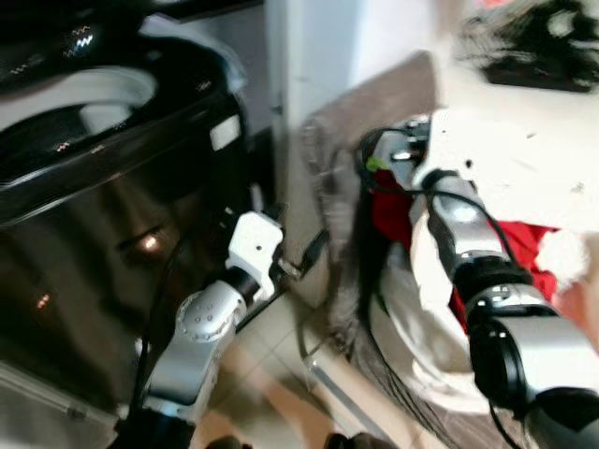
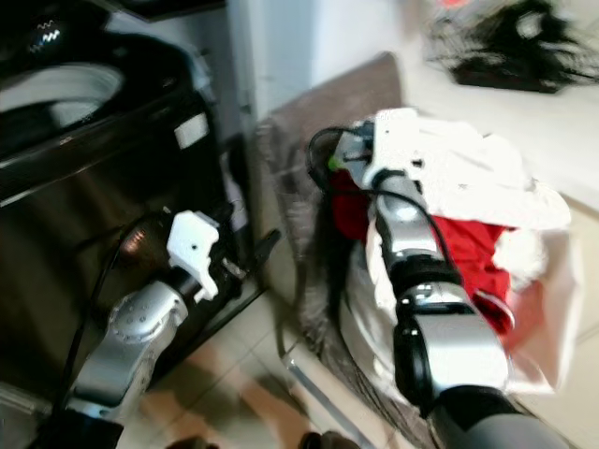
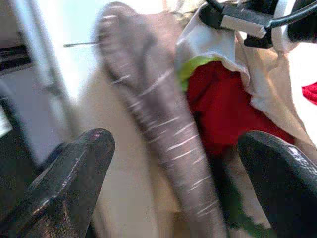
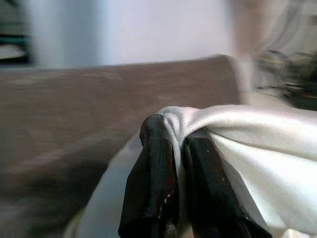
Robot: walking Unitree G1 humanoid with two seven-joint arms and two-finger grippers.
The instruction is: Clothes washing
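Right gripper clamped on white garment at centre frame, atop heaped red clothing (in brown hamper), left gripper fingers spread and holding nothing, lower left, beside black washing machine.

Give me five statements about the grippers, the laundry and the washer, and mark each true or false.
1. The right gripper is shut on a white garment. True.
2. The left gripper holds the red garment. False: its fingers are apart and hold nothing.
3. The washing machine stands on the robot's left. True.
4. The red garment lies inside the washing machine. False: it sits in the laundry basket among white clothes.
5. The laundry basket is grey-brown. True.
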